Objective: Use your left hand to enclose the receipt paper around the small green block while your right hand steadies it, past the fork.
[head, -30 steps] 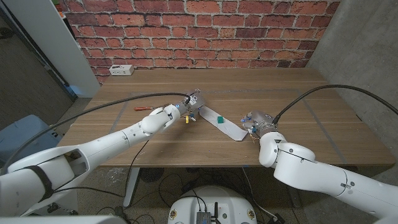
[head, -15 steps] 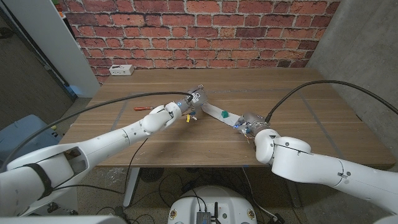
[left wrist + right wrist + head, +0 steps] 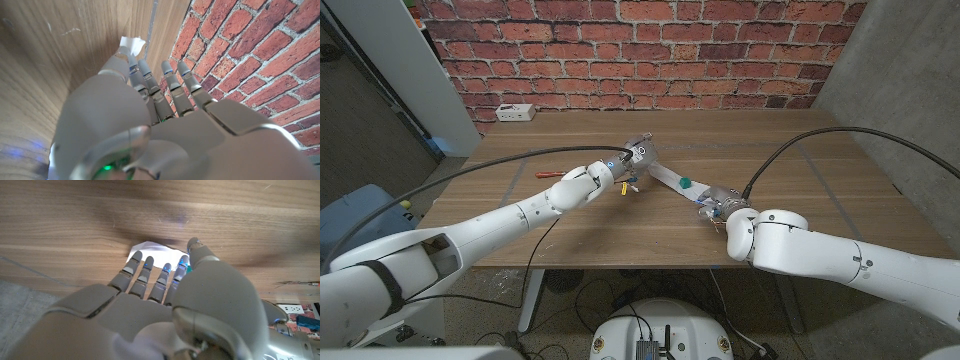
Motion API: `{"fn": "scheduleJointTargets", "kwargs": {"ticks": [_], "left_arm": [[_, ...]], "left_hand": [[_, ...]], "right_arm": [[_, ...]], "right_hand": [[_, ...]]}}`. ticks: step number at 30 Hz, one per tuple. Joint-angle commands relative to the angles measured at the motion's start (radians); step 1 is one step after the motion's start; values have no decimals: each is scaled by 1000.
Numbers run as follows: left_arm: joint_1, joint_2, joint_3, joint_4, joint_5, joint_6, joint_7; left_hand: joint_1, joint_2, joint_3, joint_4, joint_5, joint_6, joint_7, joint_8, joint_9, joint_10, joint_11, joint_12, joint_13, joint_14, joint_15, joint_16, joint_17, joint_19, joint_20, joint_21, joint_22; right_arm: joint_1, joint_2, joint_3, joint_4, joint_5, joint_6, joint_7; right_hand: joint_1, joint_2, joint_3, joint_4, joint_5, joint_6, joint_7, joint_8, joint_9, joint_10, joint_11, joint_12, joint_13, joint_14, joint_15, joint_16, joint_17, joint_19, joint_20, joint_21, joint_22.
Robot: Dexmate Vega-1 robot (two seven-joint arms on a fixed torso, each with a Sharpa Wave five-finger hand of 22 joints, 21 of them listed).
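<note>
Both hands at the receipt paper point(image 3: 665, 180), small green block point(image 3: 686, 183) lying on the strip.

Left hand point(image 3: 628, 165) at the far end of the paper, fingers point(image 3: 150, 90) stretched out together to a white paper corner; real grip not clear. Right hand point(image 3: 712, 203) at the near end of the strip, fingers point(image 3: 150, 275) extended with tips at the paper edge, the block just beside them; hold also not clear. Fork point(image 3: 629, 187) on the wooden table point(image 3: 800, 140), close beside the left hand. White power strip point(image 3: 514, 113) at the far left table edge.
</note>
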Motion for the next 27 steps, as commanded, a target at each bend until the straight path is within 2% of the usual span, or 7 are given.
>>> {"fn": "scheduleJointTargets", "kwargs": {"ticks": [1,4,10,14,15,19,27], "left_arm": [[-10,0,-3,-14,26,-15,2],[-15,-1,-2,-14,32,-21,3],[-27,-2,0,-14,45,-33,17],[-37,-5,2,-12,55,-40,32],[-40,-6,3,-12,58,-42,38],[-58,-12,9,-8,67,-62,62],[-91,-19,32,-8,111,-90,91]], "left_hand": [[4,-9,10,1,3,63,-11,4,12,8,-1,6,6,9,-170,-3,1,4,-8,4,6],[4,-10,11,0,3,65,-11,4,12,8,-2,7,6,9,-171,-4,1,1,-9,3,6],[4,-14,15,-1,4,71,-10,4,12,9,-2,10,8,8,-172,-8,0,0,-13,2,6],[4,-14,18,0,4,71,-11,2,14,10,-2,12,9,10,-172,-10,1,-1,-13,3,6],[4,-14,19,0,4,70,-11,2,14,10,-2,12,9,11,-172,-10,1,0,-13,3,6],[3,-14,20,0,5,70,-11,1,15,10,-2,13,10,11,-172,-11,1,0,-13,3,6],[-1,-16,23,2,4,69,-18,-2,15,9,-2,15,11,14,-171,-13,1,-1,-14,3,6]], "right_arm": [[27,10,-2,62,107,-1,-52],[26,12,6,73,117,-1,-46],[15,17,27,94,95,-1,4],[9,19,34,104,55,9,51],[11,17,33,108,47,15,66],[20,13,24,123,14,40,123],[5,18,35,127,-47,39,173]], "right_hand": [[-32,-10,-17,8,-6,-21,35,7,1,-1,54,7,-5,7,-59,-22,-20,12,4,11,3],[-47,-15,-24,9,-6,-45,47,7,1,-15,103,7,-12,-3,-31,-43,-39,16,4,13,3],[-66,-21,-35,14,-6,-55,65,10,1,-6,122,13,-17,-7,-18,-55,-52,20,10,16,3],[-76,-25,-42,12,-5,-55,81,15,1,12,153,21,-22,-9,-2,-72,-71,24,12,18,3],[-80,-24,-44,14,-5,-50,90,18,1,12,154,21,-23,-8,-2,-74,-75,25,12,19,3],[-90,-18,-50,16,-4,-40,96,23,1,36,114,29,-27,-1,-20,-82,-90,25,12,20,3],[-95,-14,-53,16,-4,-34,95,25,1,44,105,31,-29,8,-24,-84,-99,25,12,20,3]]}}
